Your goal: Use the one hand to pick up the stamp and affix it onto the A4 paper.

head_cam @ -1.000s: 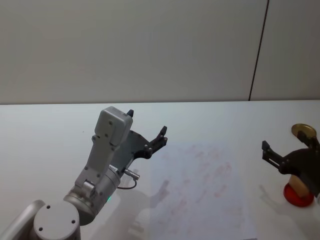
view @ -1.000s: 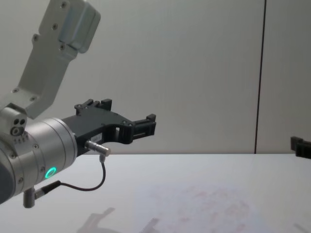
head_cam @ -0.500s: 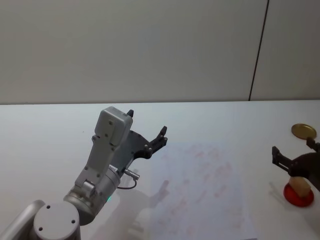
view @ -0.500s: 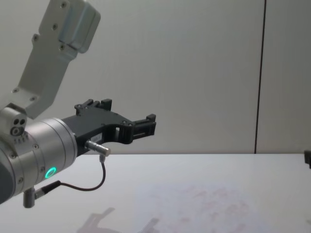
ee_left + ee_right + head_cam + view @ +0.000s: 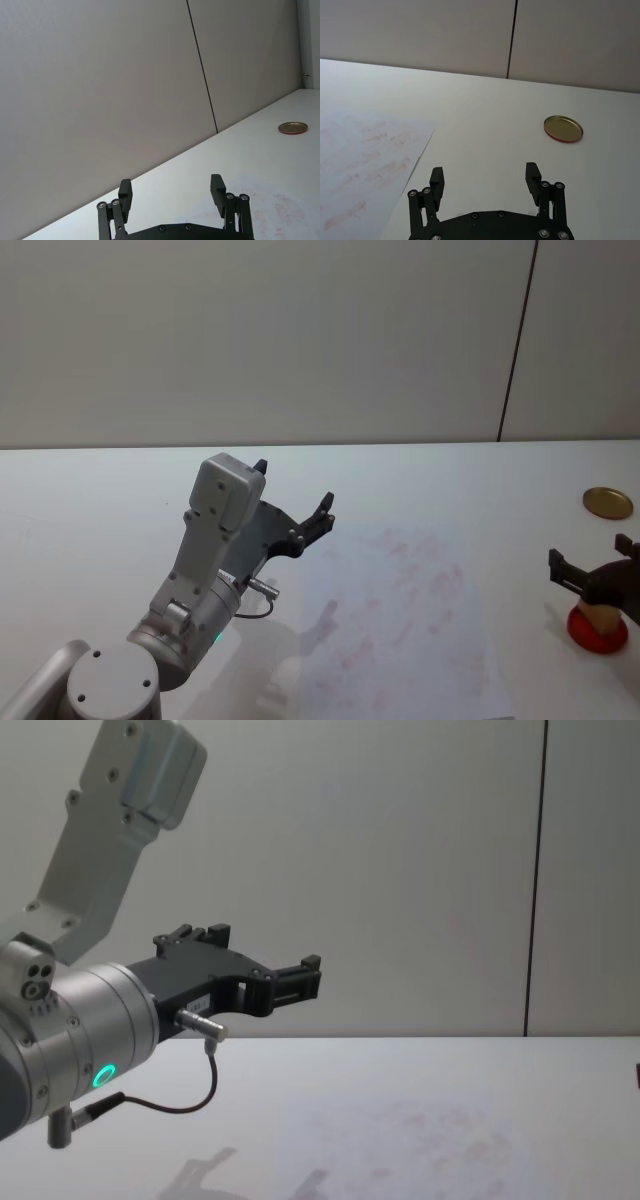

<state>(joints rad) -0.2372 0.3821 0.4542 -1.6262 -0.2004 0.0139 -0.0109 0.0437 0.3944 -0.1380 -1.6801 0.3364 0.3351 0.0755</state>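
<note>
The stamp (image 5: 600, 616), a small tan wooden block, stands on a red round pad (image 5: 598, 634) at the table's right edge. My right gripper (image 5: 590, 554) hovers just over it, open and holding nothing, and its black body hides the stamp's top. In the right wrist view the right gripper (image 5: 485, 175) has its fingers spread wide above bare table. The A4 paper (image 5: 400, 620) lies flat mid-table with faint reddish marks, also seen as the A4 paper (image 5: 365, 155) and the A4 paper (image 5: 410, 1132). My left gripper (image 5: 295, 518) hangs open and raised at the sheet's left, parked.
A gold round lid (image 5: 608, 503) lies on the table behind the red pad, also seen as the lid (image 5: 563, 128) and the lid (image 5: 293, 128). My bulky left arm (image 5: 90, 1050) takes up the left foreground. A wall stands behind the table.
My right gripper has drawn back to the right and lowered toward the stamp, uncovering the gold lid. The left arm has not moved.
</note>
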